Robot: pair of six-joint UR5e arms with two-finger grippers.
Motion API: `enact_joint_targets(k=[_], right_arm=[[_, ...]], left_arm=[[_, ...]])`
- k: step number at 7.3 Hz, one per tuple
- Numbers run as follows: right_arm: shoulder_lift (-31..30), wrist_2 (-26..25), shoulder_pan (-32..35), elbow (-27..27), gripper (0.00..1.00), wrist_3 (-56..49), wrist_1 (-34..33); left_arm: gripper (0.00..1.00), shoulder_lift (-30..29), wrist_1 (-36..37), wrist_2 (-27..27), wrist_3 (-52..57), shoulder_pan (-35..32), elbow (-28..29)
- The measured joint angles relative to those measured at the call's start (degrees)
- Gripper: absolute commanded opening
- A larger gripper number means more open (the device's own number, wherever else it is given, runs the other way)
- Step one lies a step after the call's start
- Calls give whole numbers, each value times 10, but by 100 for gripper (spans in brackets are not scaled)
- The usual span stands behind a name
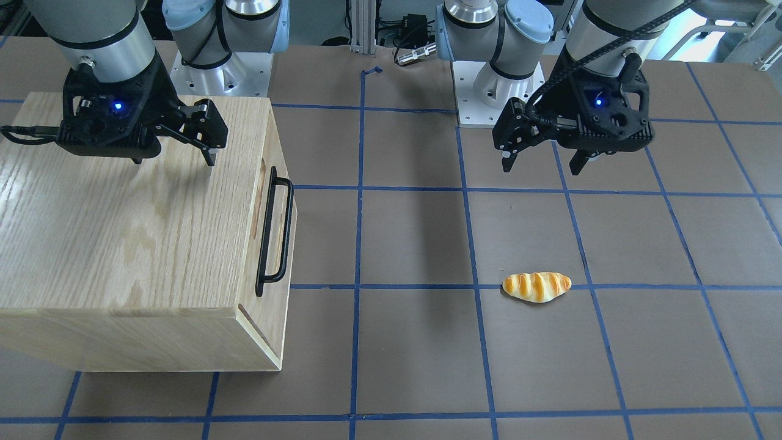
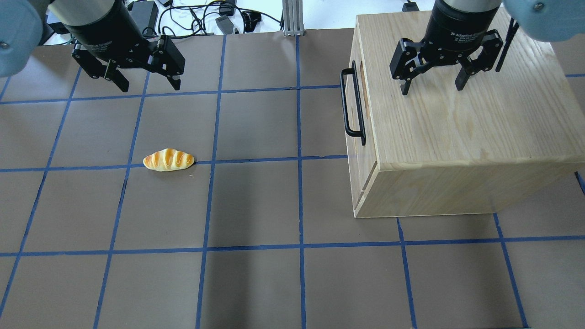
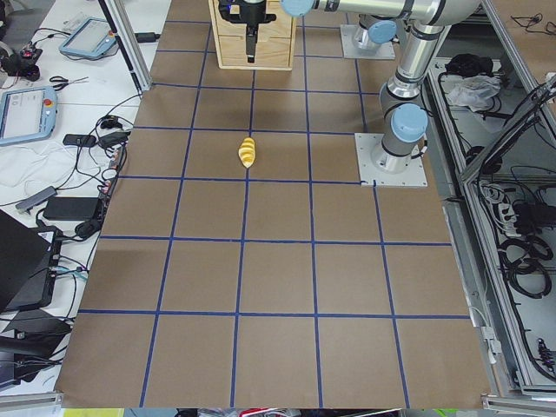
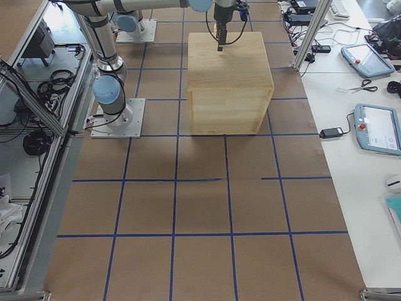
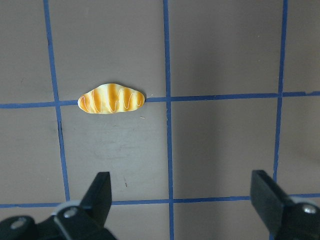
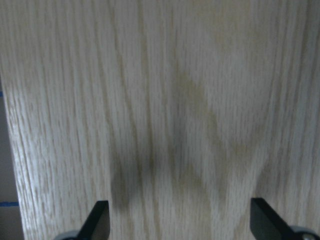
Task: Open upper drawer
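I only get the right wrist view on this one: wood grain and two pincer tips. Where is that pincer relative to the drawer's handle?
Observer: The right pincer hangs open above the cabinet top. The black bar handle is on the cabinet's front, which faces the table's middle, so nothing grips it.
Reviewer: Is the drawer out at all?
Observer: No. The upper drawer looks shut, its front level with the cabinet face.
Reviewer: What is the other arm doing?
Observer: The left pincer hovers open over the table, empty. A striped bread roll lies apart from it.
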Motion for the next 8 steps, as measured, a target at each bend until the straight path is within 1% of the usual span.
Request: enact_joint_targets(k=[4, 6, 7, 8], right_arm=[[0, 0, 0, 0, 100, -1, 0], [0, 0, 0, 0, 100, -1, 0], [0, 0, 0, 0, 100, 0, 0], [0, 0, 0, 0, 100, 0, 0]], left_arm=[[100, -2, 5, -11, -6, -2, -1], [100, -15, 14, -18, -37, -9, -1], [100, -27, 39, -42, -65, -22, -1], [100, -44, 78, -89, -102, -37, -1]])
